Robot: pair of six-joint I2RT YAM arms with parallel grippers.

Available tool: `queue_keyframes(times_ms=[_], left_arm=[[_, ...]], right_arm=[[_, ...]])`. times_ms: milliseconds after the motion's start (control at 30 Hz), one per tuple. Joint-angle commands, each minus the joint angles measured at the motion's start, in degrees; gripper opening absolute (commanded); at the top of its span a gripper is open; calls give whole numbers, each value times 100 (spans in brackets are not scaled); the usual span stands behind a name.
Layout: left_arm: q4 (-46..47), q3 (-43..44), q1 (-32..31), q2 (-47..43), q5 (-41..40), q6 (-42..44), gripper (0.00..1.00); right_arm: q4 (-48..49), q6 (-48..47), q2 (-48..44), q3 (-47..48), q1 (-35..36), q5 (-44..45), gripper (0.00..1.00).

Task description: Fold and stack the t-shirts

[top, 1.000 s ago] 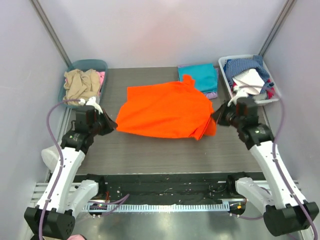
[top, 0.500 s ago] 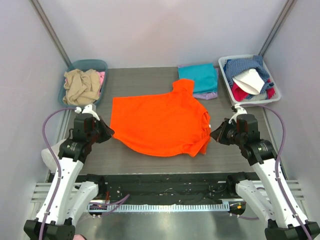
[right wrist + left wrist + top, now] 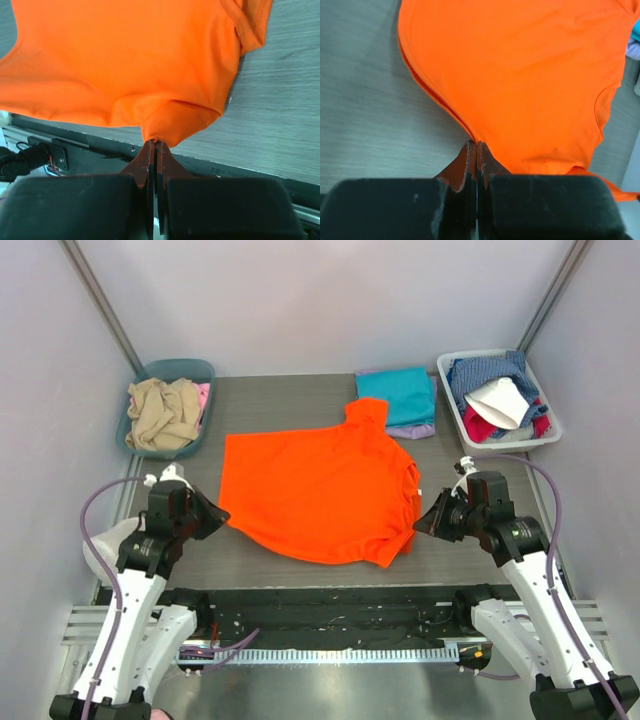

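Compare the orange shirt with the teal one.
The orange shirt is spread out with its near side held up off the table; the teal shirt is folded into a smaller rectangle. The left gripper and right gripper pinch the orange shirt's edges; no gripper holds the teal shirt. Both are plain-coloured.

Top view, upper right: the lavender t-shirt (image 3: 423, 429) is mostly hiding under the teal t-shirt (image 3: 397, 394), only a thin strip poking out. Both wrist views are chopping the orange t-shirt (image 3: 520, 75) off at the frame edges. The left fingers (image 3: 462, 172) and right fingers (image 3: 142, 162) are burying the bits of cloth they're pinching, no telling how much.
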Motion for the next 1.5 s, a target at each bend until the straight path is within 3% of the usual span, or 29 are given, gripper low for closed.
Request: queue_keyframes(times_ms=[0,167,500,1167,1267,1467], left_arm=[[14,-584,-8,-489,-201,-1085,0],[-47,-980,-17,-763,-745,-1500,0],[-601,-682,-8,-702,-1853,-1791,0],[233,-269,-8,537,-2337,-1238,0],[646,20,-8,809,-2145,-799,0],[1069,2049,-8,1880,-1591,264,0]], right_arm=[[-50,126,-93,-147,51,-353,1],[248,390,-155,-200,51,339,1],[926,777,310,-68,51,1316,1],[1893,399,1717,538,51,1527,1],[1972,181,1857,1117,51,1606,1],[1981,-479,2480,3427,51,1686,1]])
